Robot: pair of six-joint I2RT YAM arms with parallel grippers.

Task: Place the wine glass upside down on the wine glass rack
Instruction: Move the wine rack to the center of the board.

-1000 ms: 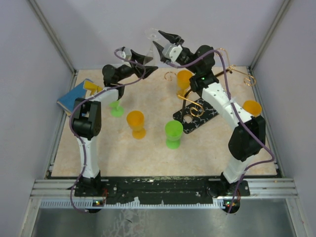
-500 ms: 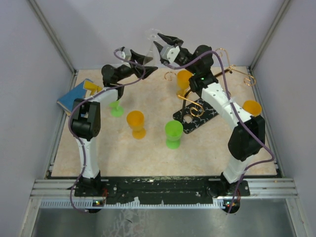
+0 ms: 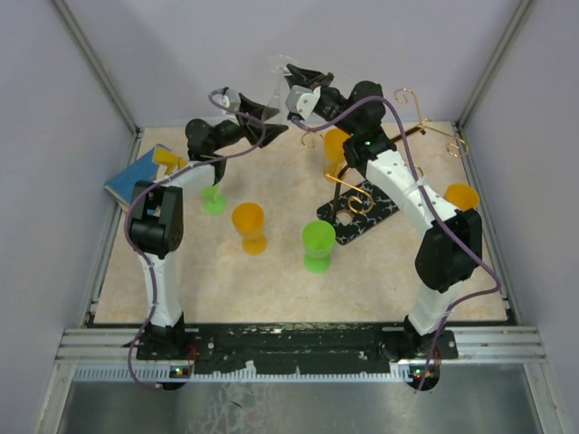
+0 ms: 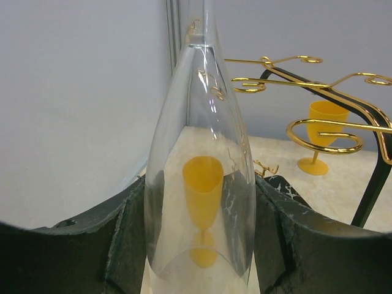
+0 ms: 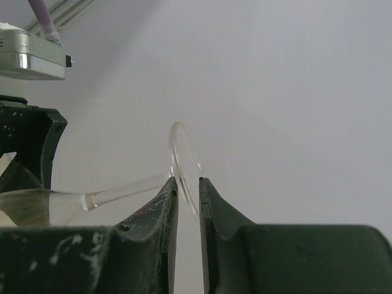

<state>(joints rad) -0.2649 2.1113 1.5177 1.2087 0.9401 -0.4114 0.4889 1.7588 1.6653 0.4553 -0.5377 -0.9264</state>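
as left gripper [image 4: 200,208] clamps, wine glass [image 4: 202,122] fills jaws

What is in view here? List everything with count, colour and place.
wine glass: one, clear, in the air over the table's far edge
rack: one, gold wire on black base, right of centre
orange cups: three, middle, behind rack, right edge
green cups: two, centre and left
flat thing: one, blue with a yellow piece, left edge
table: one, beige
left gripper: one, black, holding the glass's bowl
right gripper: one, black, pinching its foot
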